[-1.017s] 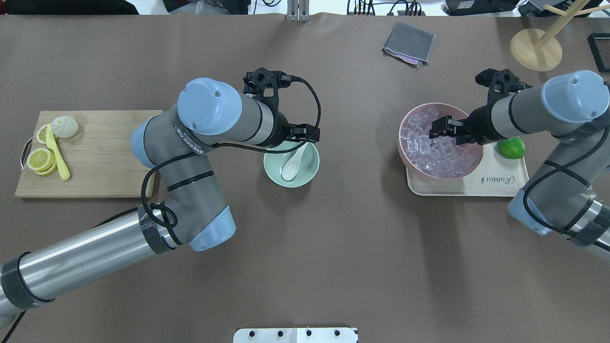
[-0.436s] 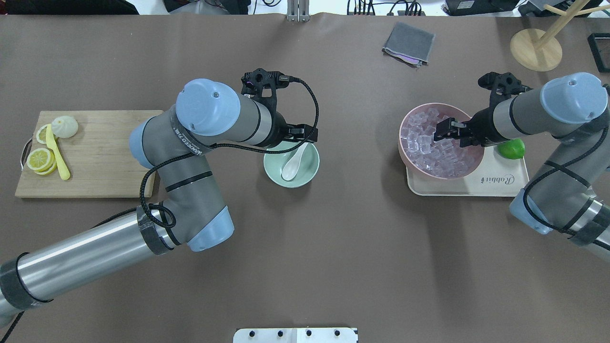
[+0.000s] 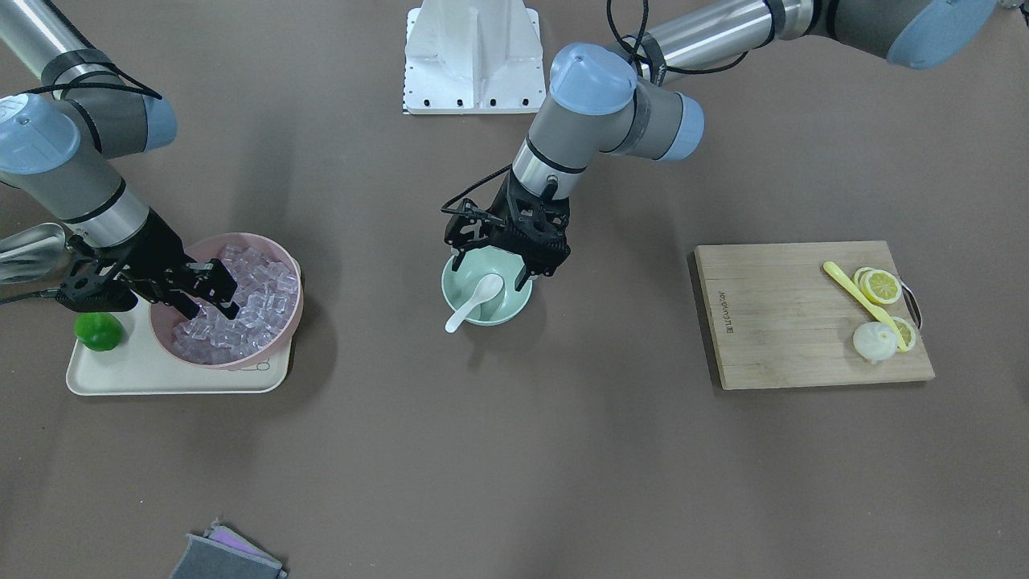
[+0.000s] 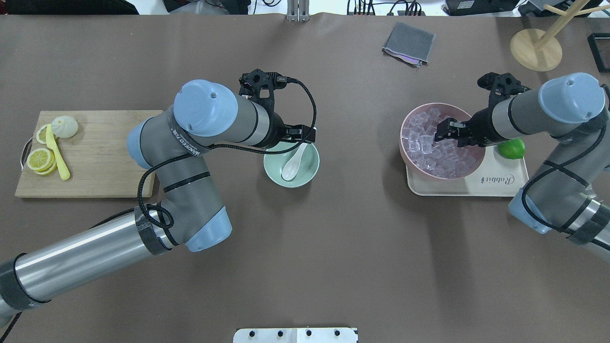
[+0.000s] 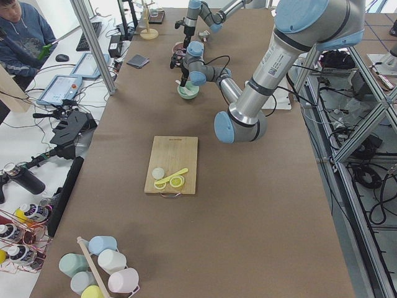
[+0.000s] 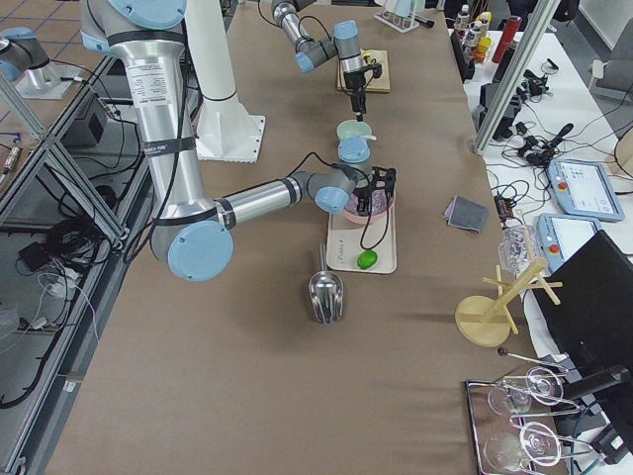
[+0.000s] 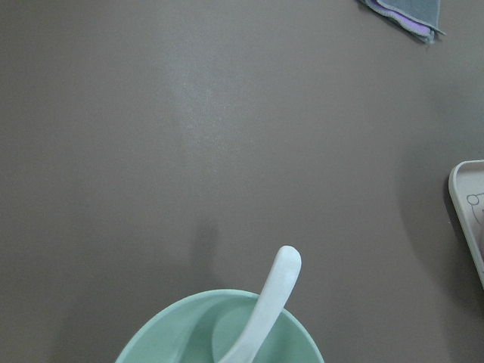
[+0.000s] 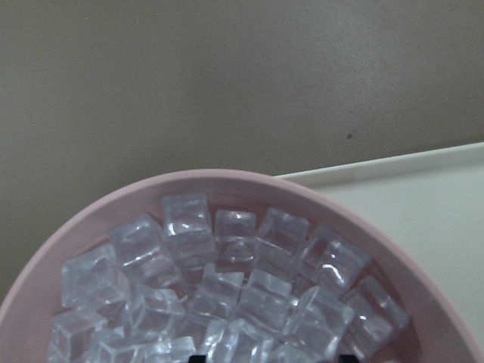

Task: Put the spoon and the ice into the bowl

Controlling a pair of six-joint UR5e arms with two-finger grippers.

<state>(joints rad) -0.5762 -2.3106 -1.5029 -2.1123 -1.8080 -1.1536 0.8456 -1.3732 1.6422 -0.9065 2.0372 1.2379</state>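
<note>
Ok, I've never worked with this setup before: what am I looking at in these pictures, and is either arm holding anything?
Two robot arms work at a brown table. One view looks down from behind them, one faces them, two look along the table's ends, and each wrist carries a camera. The left pincer hangs open over the mint bowl, where the white spoon lies. The right pincer is open over the ice in the pink bowl on a tray. Nothing is held. A cutting board with lemon slices sits aside.
</note>
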